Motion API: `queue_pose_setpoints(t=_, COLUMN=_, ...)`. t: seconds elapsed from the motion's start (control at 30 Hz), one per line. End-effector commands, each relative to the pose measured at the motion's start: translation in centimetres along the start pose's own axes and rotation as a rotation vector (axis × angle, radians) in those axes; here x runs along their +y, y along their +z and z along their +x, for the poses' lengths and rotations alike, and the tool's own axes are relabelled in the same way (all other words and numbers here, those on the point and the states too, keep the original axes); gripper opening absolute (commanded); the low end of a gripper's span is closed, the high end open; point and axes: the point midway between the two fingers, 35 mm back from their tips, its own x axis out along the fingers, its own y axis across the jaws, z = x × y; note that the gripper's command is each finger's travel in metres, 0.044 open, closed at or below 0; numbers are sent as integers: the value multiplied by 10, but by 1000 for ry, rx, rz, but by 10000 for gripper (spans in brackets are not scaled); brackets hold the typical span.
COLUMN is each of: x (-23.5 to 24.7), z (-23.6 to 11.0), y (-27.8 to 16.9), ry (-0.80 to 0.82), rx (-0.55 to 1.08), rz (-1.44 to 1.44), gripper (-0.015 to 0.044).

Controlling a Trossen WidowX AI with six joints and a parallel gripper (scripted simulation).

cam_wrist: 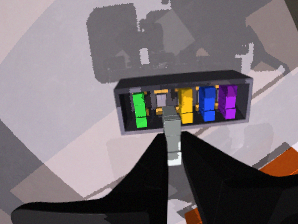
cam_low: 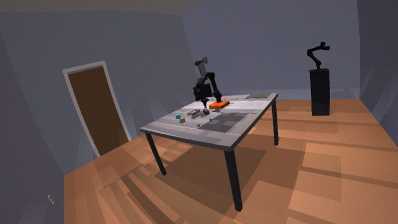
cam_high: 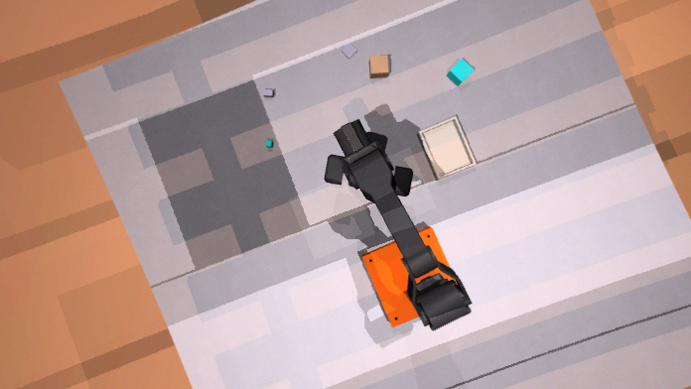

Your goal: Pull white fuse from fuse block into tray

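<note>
In the wrist view my gripper [cam_wrist: 172, 139] is shut on the white fuse [cam_wrist: 172, 132], a short pale bar held upright between the black fingertips. The dark fuse block [cam_wrist: 127, 106] lies just below and ahead of it. The block holds a green fuse [cam_wrist: 140, 111], a yellow fuse [cam_wrist: 186, 106], a blue fuse [cam_wrist: 209, 103] and a purple fuse [cam_wrist: 229, 102]. The held fuse hangs over the gap between green and yellow. In the exterior view the gripper [cam_low: 205, 108] is low over the block [cam_low: 206, 113]. The cream tray [cam_high: 430, 156] [cam_low: 193, 112] lies to the side. In the top view the arm hides the block.
A cyan cube [cam_high: 460, 71], a brown cube [cam_high: 379, 65], two small grey cubes [cam_high: 349, 51] [cam_high: 268, 92] and a tiny teal cube [cam_high: 269, 144] lie scattered on the table. The arm's orange base plate [cam_high: 384, 278] sits behind the gripper.
</note>
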Motion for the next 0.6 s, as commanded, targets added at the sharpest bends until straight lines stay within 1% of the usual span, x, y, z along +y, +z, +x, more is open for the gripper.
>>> queue_pose_setpoints(t=0.0, x=0, z=-7, y=0, ry=4, rx=0, rz=-3, gripper=0)
queue_pose_setpoints(t=0.17, x=-5, z=-8, y=6, ry=3, rx=-1, rz=-3, gripper=0)
queue_pose_setpoints(t=0.57, x=-57, z=-9, y=54, ry=-5, rx=-6, rz=-3, gripper=0)
